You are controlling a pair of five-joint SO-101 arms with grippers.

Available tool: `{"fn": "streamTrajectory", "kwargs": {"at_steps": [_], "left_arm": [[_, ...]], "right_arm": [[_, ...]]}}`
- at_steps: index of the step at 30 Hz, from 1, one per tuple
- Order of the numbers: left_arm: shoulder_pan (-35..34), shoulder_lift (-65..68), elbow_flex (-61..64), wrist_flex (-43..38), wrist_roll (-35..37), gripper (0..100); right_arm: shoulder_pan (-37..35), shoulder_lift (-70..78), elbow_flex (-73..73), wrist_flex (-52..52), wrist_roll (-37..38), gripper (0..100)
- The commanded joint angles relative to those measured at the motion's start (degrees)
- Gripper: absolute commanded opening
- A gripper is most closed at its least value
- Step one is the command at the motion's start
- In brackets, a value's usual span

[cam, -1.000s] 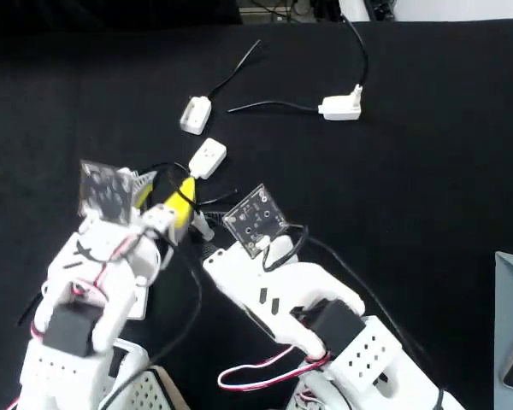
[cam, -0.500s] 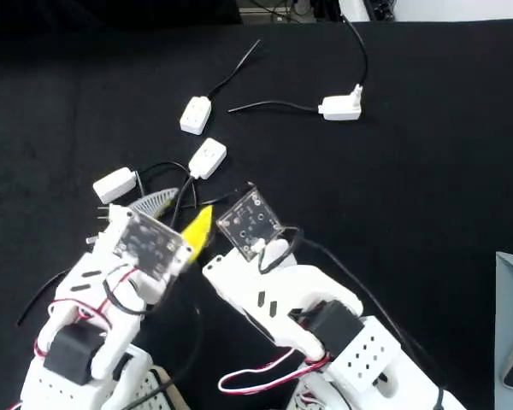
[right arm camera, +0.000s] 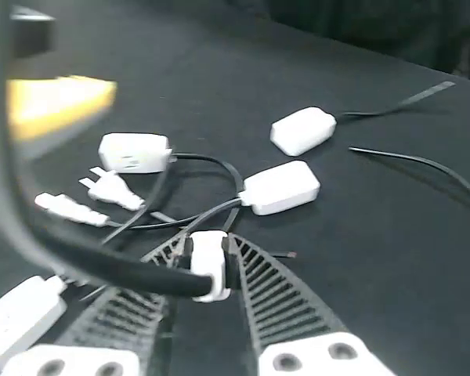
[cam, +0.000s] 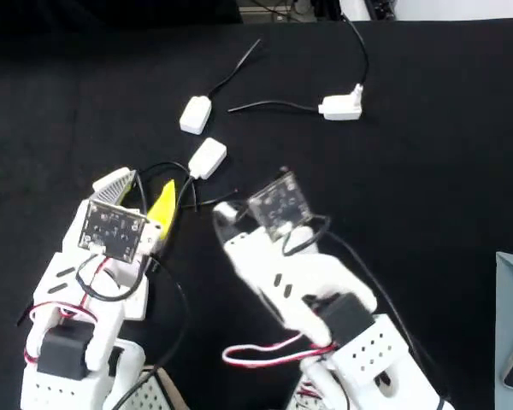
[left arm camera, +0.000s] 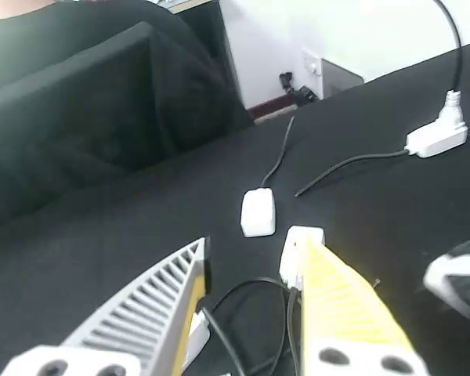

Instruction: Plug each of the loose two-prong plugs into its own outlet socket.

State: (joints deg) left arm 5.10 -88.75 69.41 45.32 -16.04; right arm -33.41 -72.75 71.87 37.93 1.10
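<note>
So the left gripper [cam: 145, 179] hangs half open with nothing in it, and the near socket [cam: 207, 157] sits close by at about its 2 o'clock. The right gripper [cam: 225, 213] is clamped on a white plug [right arm camera: 209, 270]. That same socket is at roughly 11 o'clock from it, not touching. The far socket [cam: 196, 114] is further up around 12, and a corded plug [cam: 340, 107] lies well apart near 2 o'clock.
</note>
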Motion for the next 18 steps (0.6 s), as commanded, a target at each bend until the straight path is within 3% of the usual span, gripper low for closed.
{"fn": "streamTrajectory", "kwargs": {"at_steps": [1,8,18], "left_arm": [[-0.84,9.05,-4.70,-2.11,0.70,19],[-0.92,40.70,-22.73,-1.67,0.70,19],[-2.95,80.44,-53.23,-1.49,7.03,33]], "right_arm": [[5.71,-0.66,-0.40,0.00,0.09,1.1],[8.62,-0.66,0.31,1.14,0.18,1.1],[8.79,-0.66,1.80,1.05,0.35,1.1]]}}
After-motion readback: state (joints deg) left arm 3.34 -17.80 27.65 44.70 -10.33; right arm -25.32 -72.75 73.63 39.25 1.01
